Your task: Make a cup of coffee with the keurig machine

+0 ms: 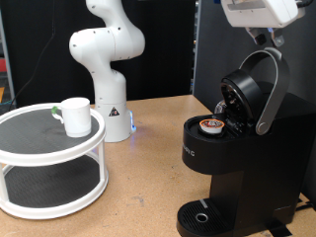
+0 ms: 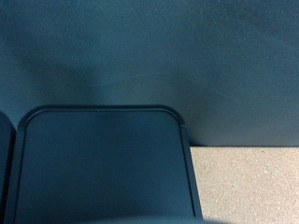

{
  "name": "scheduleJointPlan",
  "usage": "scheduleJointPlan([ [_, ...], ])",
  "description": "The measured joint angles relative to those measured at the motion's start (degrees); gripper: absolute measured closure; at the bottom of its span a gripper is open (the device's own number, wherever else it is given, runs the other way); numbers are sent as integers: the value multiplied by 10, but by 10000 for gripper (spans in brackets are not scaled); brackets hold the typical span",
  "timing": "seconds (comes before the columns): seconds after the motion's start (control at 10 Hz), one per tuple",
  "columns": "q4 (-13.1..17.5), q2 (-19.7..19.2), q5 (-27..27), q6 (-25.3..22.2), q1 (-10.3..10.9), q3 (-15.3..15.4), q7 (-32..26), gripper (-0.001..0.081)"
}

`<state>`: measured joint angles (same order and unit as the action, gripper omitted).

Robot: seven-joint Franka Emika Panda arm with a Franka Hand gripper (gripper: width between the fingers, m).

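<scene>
The keurig machine (image 1: 232, 148) stands at the frame's right, lid raised, a pod (image 1: 210, 125) inside. The cup (image 1: 75, 116) sits on a white stand (image 1: 49, 188) at left. The gripper (image 1: 259, 12) is at the top right; I cannot tell its state.

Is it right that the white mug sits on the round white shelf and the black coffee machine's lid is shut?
Not quite. The white ceramic mug does sit on the round white two-tier shelf, but the tall black coffee machine's lid is open, as the exterior view shows.

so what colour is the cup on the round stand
Plain white cup, clearest in the exterior view.
</scene>
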<state>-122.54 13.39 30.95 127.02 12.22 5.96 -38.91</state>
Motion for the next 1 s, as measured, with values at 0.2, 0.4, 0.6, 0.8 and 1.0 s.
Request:
scheduleJointPlan([
  [0.2, 0, -1, 0, 11, 0, 10, 10, 484],
  [0.4, 2, -3, 0, 18, 0, 17, 15, 686],
  [0.6, 6, -10, -4, 19, 0, 19, 23, 779],
  [0.8, 10, -22, -18, 26, 0, 22, 32, 800],
  [1.0, 16, -34, -21, 28, 0, 22, 32, 799],
])
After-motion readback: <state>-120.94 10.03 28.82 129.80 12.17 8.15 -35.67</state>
